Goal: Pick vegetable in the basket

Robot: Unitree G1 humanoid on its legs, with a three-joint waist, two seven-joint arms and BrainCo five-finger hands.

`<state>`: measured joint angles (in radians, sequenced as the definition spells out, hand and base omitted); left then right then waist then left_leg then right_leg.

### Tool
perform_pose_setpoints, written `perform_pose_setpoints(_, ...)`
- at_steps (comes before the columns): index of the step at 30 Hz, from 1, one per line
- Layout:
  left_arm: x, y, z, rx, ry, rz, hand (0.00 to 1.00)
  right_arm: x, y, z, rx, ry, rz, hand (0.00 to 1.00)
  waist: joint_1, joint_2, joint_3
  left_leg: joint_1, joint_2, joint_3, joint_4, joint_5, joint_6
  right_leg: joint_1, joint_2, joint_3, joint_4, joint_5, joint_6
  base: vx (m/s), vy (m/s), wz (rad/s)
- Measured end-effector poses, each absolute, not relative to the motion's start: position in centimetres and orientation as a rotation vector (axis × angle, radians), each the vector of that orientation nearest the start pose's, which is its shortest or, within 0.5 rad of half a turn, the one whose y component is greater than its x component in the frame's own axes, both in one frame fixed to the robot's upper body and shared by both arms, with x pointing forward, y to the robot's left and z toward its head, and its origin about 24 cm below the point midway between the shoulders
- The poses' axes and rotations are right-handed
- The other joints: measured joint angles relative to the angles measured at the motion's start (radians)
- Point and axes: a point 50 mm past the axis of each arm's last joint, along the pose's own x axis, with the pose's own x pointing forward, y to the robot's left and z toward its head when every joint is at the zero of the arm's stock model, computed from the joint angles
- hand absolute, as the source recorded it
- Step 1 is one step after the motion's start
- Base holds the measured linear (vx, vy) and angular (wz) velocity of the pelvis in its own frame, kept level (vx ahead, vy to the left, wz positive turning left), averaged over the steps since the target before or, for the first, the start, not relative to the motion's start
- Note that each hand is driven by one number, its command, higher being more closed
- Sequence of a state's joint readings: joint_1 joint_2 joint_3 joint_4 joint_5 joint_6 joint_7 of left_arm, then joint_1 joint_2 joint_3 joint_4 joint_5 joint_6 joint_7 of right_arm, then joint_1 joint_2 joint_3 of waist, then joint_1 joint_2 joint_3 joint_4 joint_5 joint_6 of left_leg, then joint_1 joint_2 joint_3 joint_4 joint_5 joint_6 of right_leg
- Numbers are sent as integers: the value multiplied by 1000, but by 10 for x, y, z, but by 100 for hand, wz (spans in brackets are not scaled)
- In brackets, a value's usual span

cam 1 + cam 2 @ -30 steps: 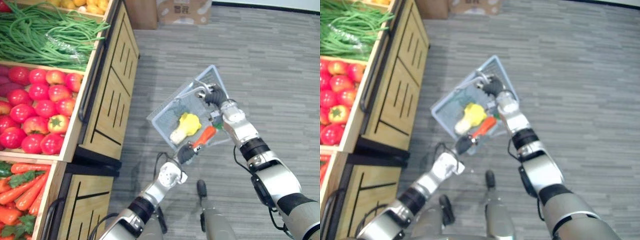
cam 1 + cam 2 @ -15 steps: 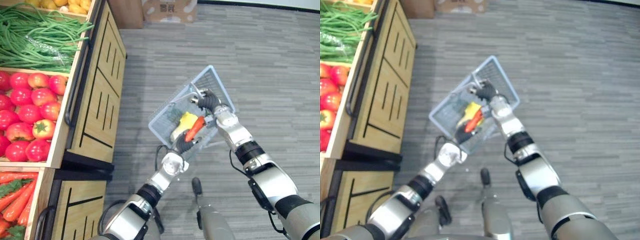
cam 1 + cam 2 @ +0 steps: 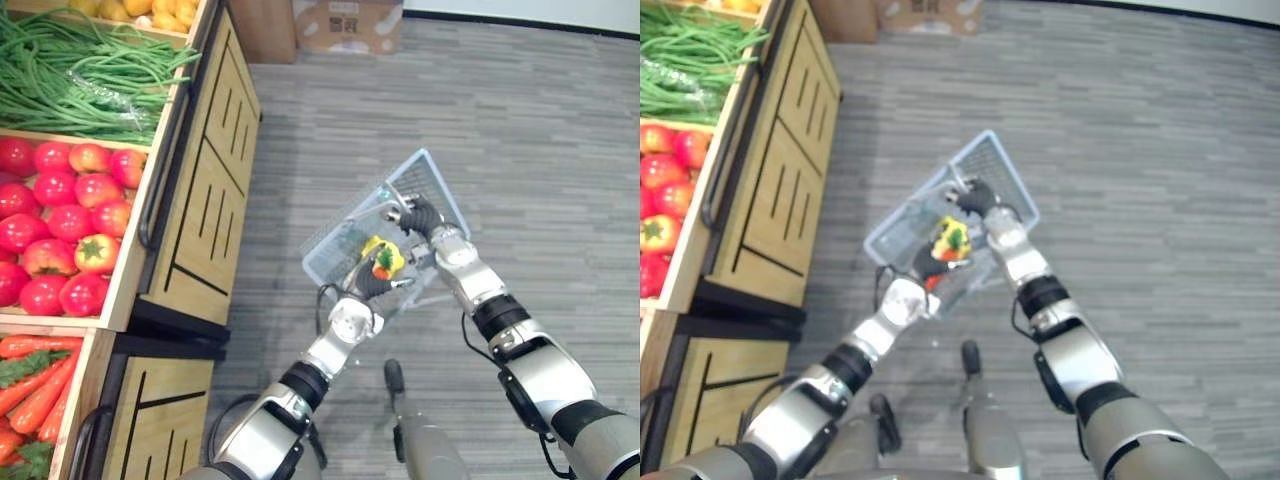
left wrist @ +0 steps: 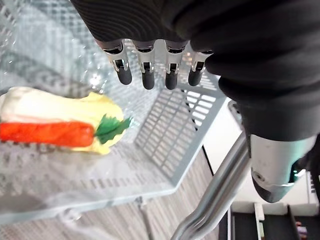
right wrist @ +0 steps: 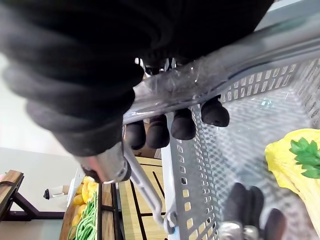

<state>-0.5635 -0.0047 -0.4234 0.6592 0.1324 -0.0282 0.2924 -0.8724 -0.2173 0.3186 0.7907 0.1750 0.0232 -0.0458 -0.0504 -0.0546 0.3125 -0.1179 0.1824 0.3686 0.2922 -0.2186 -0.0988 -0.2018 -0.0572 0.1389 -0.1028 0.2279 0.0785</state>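
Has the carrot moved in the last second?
Yes. The carrot now lies inside the basket on the yellow vegetable, the left hand open, off it; a second ago that hand held it out at the basket's near rim.

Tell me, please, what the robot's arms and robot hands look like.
The left arm and right arm are silver-grey rounded shells with black bands at the joints. The left robot hand and right robot hand each wear a dark ribbed cover over the back and wrist. The fingers are silver with dark rounded tips.
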Motion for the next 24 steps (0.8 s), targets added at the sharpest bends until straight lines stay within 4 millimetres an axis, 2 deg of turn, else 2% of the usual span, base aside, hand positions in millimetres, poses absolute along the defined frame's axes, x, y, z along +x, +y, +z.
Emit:
perform_pose_setpoints(3,330,41,61,379,-68,-192,0,389,-107,116,-289,-2,221,100,2,0,0,-2,1,-2,8,0,0,0,-1,-4,0,1,1,-54,-37,2)
perform_pose_setpoints(6,327,46,85,311,-162,-151,0,386,-117,110,-247,10,188,100,1,2,-1,-6,1,-8,9,1,0,0,-1,-11,0,0,2,-36,-40,5)
perform_pose_setpoints(9,310,53,113,245,-313,-119,0,385,-133,105,-240,29,144,100,6,8,-4,-14,2,-24,8,3,-1,1,-1,-28,0,0,2,-21,-32,11)
perform_pose_setpoints(12,289,68,130,195,-421,-90,0,382,-149,98,-249,56,110,100,24,19,-10,-13,3,-36,8,4,0,9,-1,-43,-1,0,2,-28,-33,14)
perform_pose_setpoints(16,259,88,135,138,-492,-53,0,372,-171,78,-270,117,63,100,41,42,-34,-13,-1,-73,5,8,2,31,-7,-79,-2,-4,7,-38,-12,25)
perform_pose_setpoints(18,243,99,134,140,-515,-52,0,366,-180,66,-267,155,50,100,60,51,-57,-13,-12,-79,-8,15,5,32,-16,-85,-3,-5,8,-39,7,16)
perform_pose_setpoints(21,226,114,131,92,-514,-21,0,353,-192,44,-256,222,19,100,81,53,-89,-16,-23,-88,-15,23,11,33,-28,-97,-3,-9,13,-47,6,14)
perform_pose_setpoints(24,215,133,128,62,-515,63,0,334,-206,18,-250,300,-24,100,83,50,-110,-14,-35,-123,-28,37,12,52,-41,-132,-3,-16,16,-43,4,33)
